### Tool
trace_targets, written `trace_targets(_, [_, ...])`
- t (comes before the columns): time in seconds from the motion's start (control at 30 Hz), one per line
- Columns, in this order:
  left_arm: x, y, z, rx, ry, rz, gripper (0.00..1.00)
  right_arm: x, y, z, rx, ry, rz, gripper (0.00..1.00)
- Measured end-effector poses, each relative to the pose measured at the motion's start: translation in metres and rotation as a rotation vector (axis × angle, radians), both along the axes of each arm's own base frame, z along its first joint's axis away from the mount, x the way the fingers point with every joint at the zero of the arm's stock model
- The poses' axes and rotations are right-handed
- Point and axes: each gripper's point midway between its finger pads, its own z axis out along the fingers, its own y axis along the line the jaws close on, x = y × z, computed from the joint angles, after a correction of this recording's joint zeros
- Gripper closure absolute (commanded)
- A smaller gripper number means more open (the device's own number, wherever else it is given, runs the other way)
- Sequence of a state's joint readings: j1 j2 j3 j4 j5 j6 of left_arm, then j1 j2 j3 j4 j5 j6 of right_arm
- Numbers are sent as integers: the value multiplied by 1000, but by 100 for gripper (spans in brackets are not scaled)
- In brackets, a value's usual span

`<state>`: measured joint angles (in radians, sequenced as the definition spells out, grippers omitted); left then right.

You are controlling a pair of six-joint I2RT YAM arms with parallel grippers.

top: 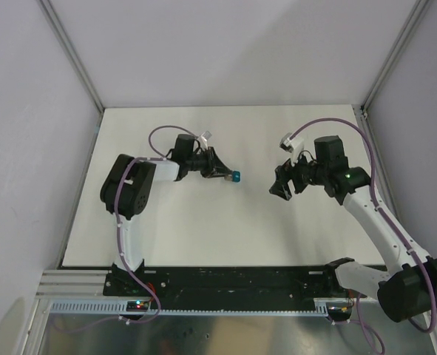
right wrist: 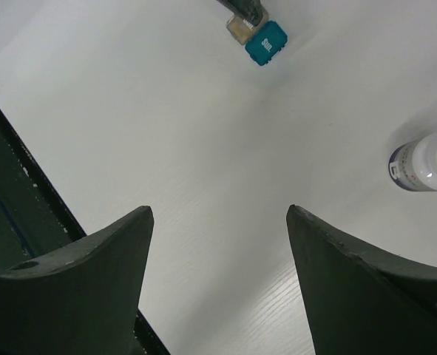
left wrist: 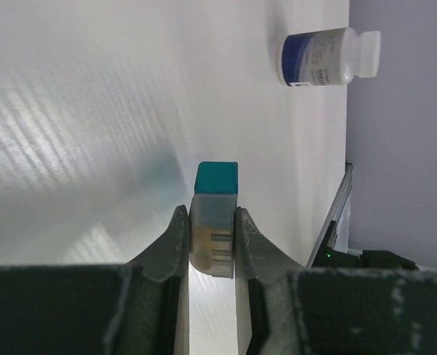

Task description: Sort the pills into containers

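- White tabletop (top: pixel 277 237) filling the middle, matt, catching a soft sheen in the left wrist view.
- Plain pale lilac-grey back wall (top: pixel 233 44) rising straight behind it.
- Left wall (top: pixel 26 148) and right wall (top: pixel 425 126) match it, closing in on both sides.
- Left corner post (top: pixel 72 55) and right corner post (top: pixel 395 55), both aluminium.
- At the near edge, a slotted aluminium rail (top: pixel 70 283), then a shiny metal sheet (top: pixel 203 336).
- Light even and diffuse, shadows faint.

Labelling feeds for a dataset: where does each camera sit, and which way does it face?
Top external: above, behind the bases, facing down at the table; both arms show.
Left wrist: on the left arm, facing along the left end effector shut on the containers.
Right wrist: on the right arm, facing down past the open right end effector.
Both wrist views share the containers and white bottle.
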<state>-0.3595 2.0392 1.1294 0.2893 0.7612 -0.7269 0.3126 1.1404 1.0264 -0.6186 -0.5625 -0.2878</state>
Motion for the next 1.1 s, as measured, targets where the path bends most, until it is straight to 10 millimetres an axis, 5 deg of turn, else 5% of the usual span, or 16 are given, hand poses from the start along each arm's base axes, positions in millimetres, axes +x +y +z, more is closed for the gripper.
trace_targets(0.67, [-1, -1, -19, 13, 77, 37, 88, 5, -2, -4, -11, -33, -17, 21])
trace_targets(1.1, [-3, -1, -21, 18, 83, 34, 67, 3, 1, -9, -38, -45, -8, 21])
